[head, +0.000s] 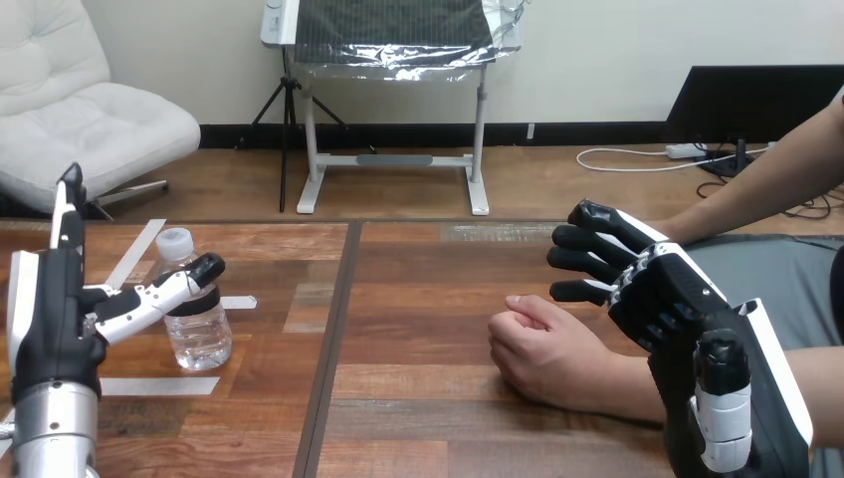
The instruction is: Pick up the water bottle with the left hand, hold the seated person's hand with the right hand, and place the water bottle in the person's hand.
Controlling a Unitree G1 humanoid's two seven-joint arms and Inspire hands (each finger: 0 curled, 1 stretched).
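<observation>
Left hand point(52, 317) open at the water bottle point(200, 337); right hand point(665, 297) loose-fingered, empty, beside the person's hand point(542, 355).

One camera on the robot's head sits above the near edge of the surface point(428, 299), looking forward and down across it. It is close: the left hand point(50, 319) and right hand point(677, 299) loom large over the surface's near side.

Inspection finds no legible text, number or sign. The water bottle point(200, 337) shows no readable label; the white tape strips point(157, 386) on the bench point(428, 289) appear blank.
</observation>
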